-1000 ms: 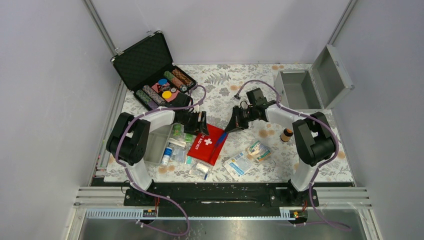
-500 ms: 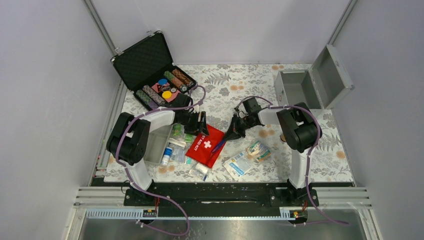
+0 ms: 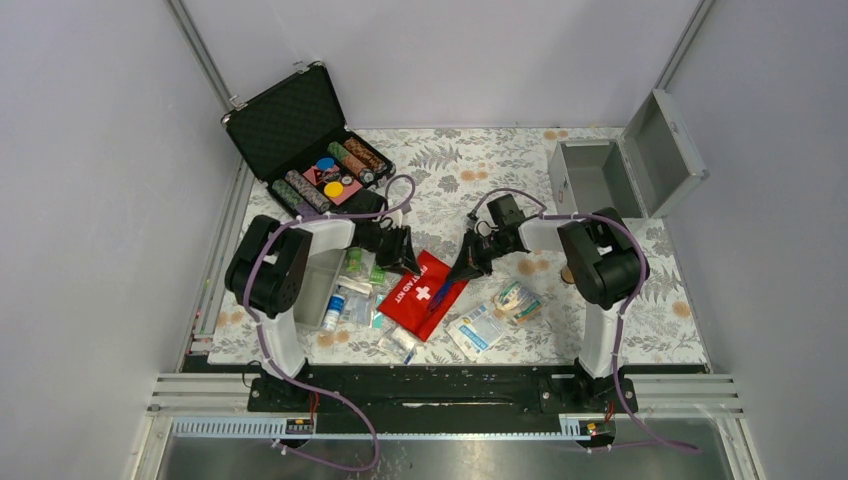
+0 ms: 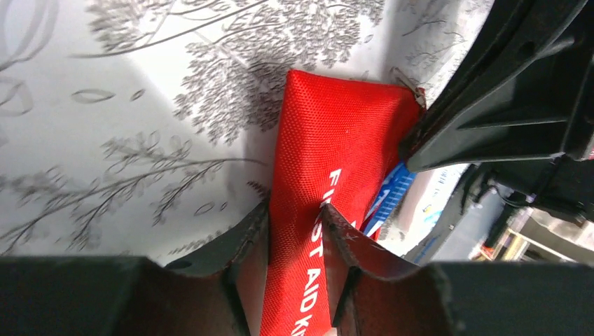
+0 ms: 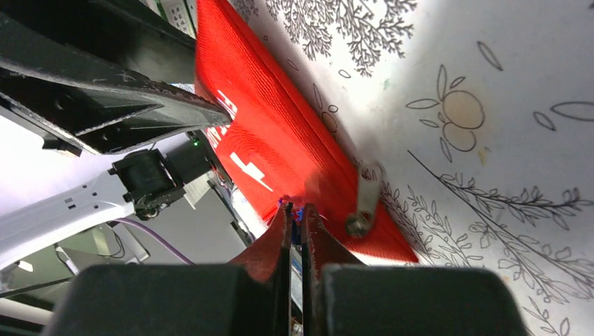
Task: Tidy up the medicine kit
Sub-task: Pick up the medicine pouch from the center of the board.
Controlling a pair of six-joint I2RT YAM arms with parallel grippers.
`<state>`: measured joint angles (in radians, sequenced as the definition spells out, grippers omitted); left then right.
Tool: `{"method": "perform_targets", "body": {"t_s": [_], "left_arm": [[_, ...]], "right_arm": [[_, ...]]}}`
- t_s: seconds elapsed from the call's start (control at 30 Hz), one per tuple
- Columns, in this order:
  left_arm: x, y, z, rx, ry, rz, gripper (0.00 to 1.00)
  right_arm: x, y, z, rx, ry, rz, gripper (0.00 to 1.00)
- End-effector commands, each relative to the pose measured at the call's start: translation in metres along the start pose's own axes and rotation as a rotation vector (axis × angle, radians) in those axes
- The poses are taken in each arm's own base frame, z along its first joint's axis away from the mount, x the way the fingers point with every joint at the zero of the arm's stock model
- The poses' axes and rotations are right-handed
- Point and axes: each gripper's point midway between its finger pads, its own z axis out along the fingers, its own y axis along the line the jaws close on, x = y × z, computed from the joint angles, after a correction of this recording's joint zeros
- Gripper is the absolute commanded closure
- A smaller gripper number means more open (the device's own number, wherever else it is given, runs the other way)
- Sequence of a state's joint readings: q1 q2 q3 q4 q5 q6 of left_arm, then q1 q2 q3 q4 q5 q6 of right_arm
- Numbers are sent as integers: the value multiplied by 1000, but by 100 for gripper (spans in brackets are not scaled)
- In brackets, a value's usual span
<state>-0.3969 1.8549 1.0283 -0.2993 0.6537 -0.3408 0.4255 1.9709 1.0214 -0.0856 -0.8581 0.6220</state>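
The medicine kit [image 3: 598, 180], a silver-grey metal box, stands at the back right with its lid [image 3: 668, 150] open. A red first-aid pouch [image 3: 428, 292] lies mid-table. My left gripper [image 3: 407, 262] is closing on the pouch's left edge, and the red fabric [image 4: 329, 133] runs between its fingers [image 4: 251, 234]. My right gripper [image 3: 461, 271] is at the pouch's right edge, shut on a thin blue packet [image 4: 389, 199]. The pouch [image 5: 273, 133] and its metal zip pull [image 5: 364, 199] lie just ahead of the right gripper [image 5: 297, 210].
A black foam-lined case of coloured chips [image 3: 320, 165] stands open at the back left. A clear tray [image 3: 316, 285] and small bottles [image 3: 335, 308] sit under the left arm. Sachets [image 3: 478, 328], a bandage roll [image 3: 517, 300] and a brown bottle [image 3: 568, 272] lie front right.
My left gripper is closing on the pouch's edge, and the pouch has turned and shifted slightly right. The right arm folded in earlier and its gripper has moved down.
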Motion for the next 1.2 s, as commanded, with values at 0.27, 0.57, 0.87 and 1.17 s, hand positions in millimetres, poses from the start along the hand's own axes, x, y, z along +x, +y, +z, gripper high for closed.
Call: {"method": "perform_targets", "body": {"t_s": [0.27, 0.57, 0.87, 1.17], "left_arm": [[-5, -23, 13, 184, 41, 22, 100], [-62, -15, -11, 202, -175, 37, 100], [-76, -21, -16, 240, -225, 51, 100], [-73, -29, -15, 307, -234, 47, 100]], "right_arm": [[-6, 8, -10, 16, -22, -122, 100], [-4, 17, -24, 40, -54, -208, 100], [-7, -9, -16, 142, -6, -143, 100], [-15, -18, 3, 206, 22, -111, 82]]}}
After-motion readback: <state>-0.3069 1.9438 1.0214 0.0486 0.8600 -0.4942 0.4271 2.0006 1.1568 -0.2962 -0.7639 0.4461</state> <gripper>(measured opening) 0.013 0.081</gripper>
